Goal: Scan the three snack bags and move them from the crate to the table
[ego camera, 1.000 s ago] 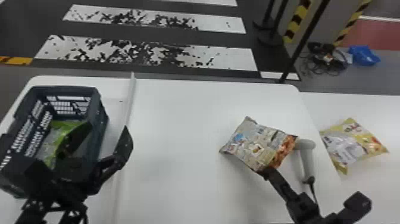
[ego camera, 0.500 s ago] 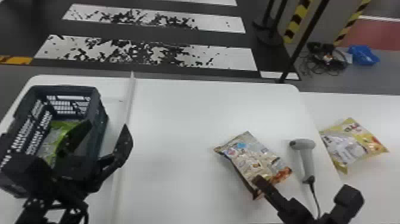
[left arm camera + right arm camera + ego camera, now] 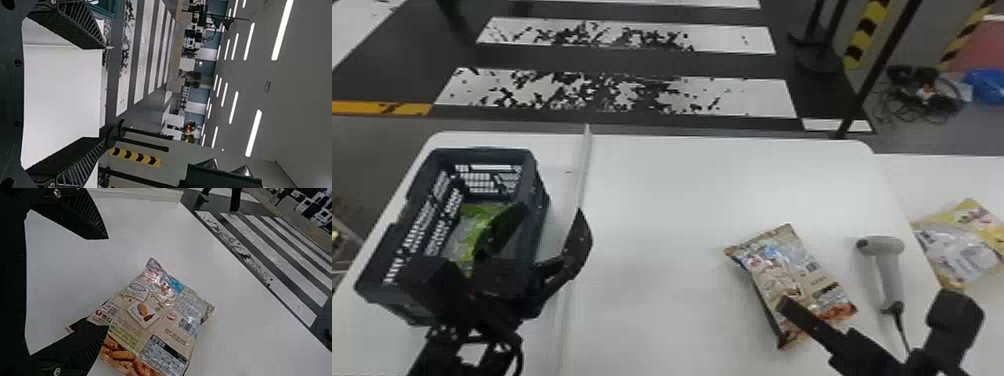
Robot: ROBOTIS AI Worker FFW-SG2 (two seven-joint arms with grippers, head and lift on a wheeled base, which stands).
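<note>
While the left hand (image 3: 552,209) hangs over the right side of the crate (image 3: 533,167), its two black fingers point forward and stand wide apart, one above the crate's inside and the other beyond its right wall, over the long white strip (image 3: 580,172). In its own wrist view the left hand (image 3: 103,94) has bare tabletop between the fingers, so it is open and holding nothing.

The right hand (image 3: 867,300) comes in from the bottom edge, open too, its arm slanting forward and to the left. One finger reaches over the near part of the tan snack bag (image 3: 797,280); whether it touches, I can't tell. Its wrist view shows the right hand (image 3: 108,282) with fingers well parted and one of them overlapping the bag's corner.

That tan bag lies on the white tabletop (image 3: 657,225), printed side with the barcode up, set at a slant. Just to its right is the grey handheld scanner (image 3: 889,275), its dark cable (image 3: 902,330) running toward the robot. The green snack bag (image 3: 482,212) is inside the crate, and the yellow snack bag (image 3: 962,245) rests on the side tabletop (image 3: 932,185) at the right.
</note>
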